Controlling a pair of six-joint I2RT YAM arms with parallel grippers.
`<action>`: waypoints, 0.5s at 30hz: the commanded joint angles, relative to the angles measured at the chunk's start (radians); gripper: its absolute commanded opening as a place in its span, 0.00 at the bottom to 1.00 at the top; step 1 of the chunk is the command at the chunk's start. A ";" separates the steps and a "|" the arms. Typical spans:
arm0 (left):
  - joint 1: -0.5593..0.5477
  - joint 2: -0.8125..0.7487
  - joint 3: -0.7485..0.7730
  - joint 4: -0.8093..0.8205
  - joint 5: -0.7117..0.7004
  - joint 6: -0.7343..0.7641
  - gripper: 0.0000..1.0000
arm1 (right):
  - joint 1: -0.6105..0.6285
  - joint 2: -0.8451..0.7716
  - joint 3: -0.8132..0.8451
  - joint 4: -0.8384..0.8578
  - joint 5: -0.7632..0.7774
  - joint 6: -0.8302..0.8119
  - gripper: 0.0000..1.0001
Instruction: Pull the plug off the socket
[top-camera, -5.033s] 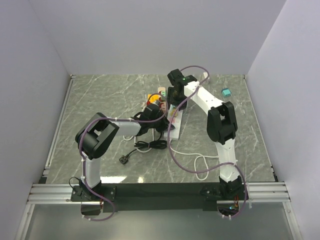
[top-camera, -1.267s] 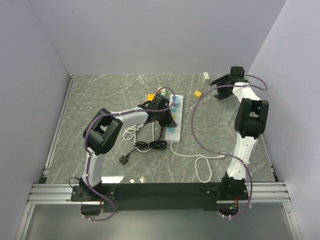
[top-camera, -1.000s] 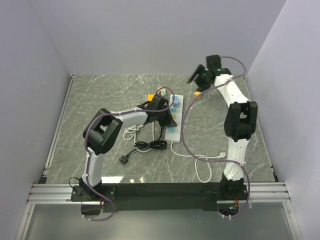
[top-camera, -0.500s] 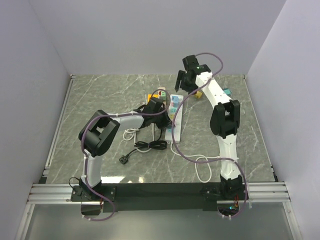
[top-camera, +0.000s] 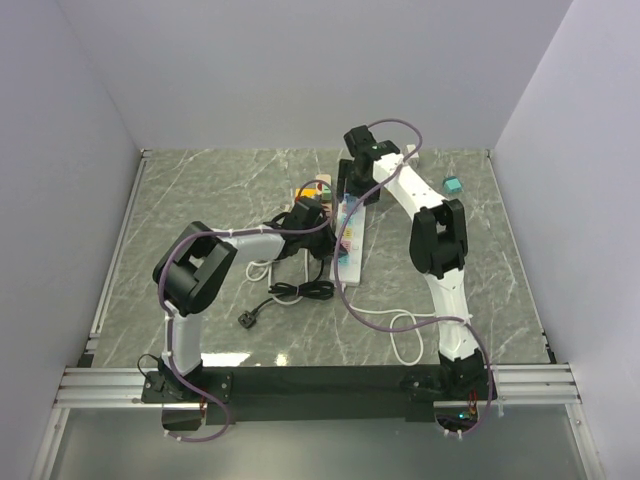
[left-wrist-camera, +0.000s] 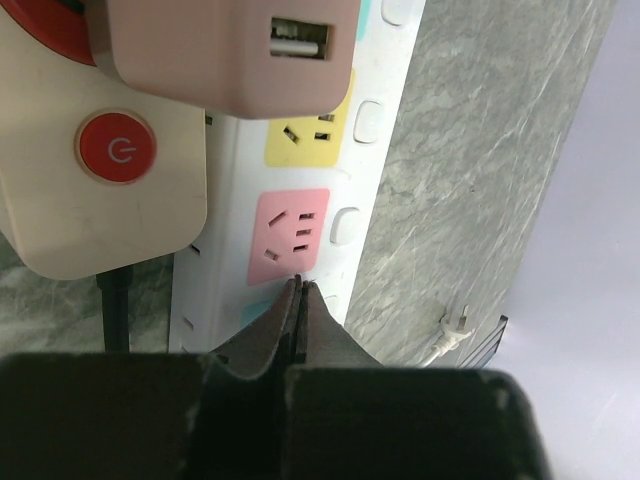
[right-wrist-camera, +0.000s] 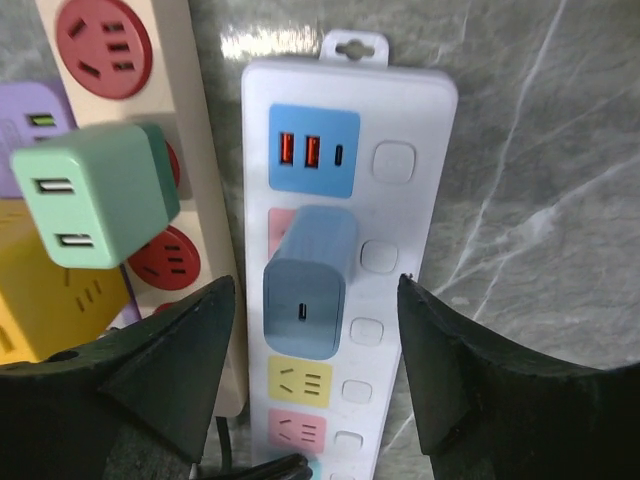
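A blue plug (right-wrist-camera: 305, 265) sits in the white power strip (right-wrist-camera: 400, 230), just above its yellow socket. My right gripper (right-wrist-camera: 315, 283) is open and hangs over the plug, one finger on each side, not touching it. In the top view the right gripper (top-camera: 355, 182) is over the far end of the strip (top-camera: 351, 243). My left gripper (left-wrist-camera: 298, 285) is shut and empty, its tips on the strip beside the pink socket (left-wrist-camera: 290, 235). In the top view the left gripper (top-camera: 318, 226) is at the strip's left side.
A beige strip (right-wrist-camera: 205, 130) lies left of the white one and holds a green charger (right-wrist-camera: 95, 195); its red button (left-wrist-camera: 120, 150) and a pink charger (left-wrist-camera: 230, 45) show in the left wrist view. A black cable coil (top-camera: 300, 290), a white cable (top-camera: 400, 330) and a teal block (top-camera: 452, 185) lie around.
My right arm has swung from the far right corner back left and now hangs open over the blue plug. My left gripper has stayed shut at the strip.
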 joint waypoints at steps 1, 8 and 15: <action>-0.011 -0.002 -0.030 -0.087 -0.027 0.018 0.00 | 0.016 -0.038 -0.016 0.015 0.038 -0.003 0.72; -0.015 0.012 -0.026 -0.101 -0.024 0.026 0.00 | 0.021 0.029 0.034 -0.004 0.052 0.023 0.28; -0.015 0.039 -0.010 -0.110 -0.018 0.034 0.00 | 0.019 0.066 0.102 -0.031 0.044 0.001 0.27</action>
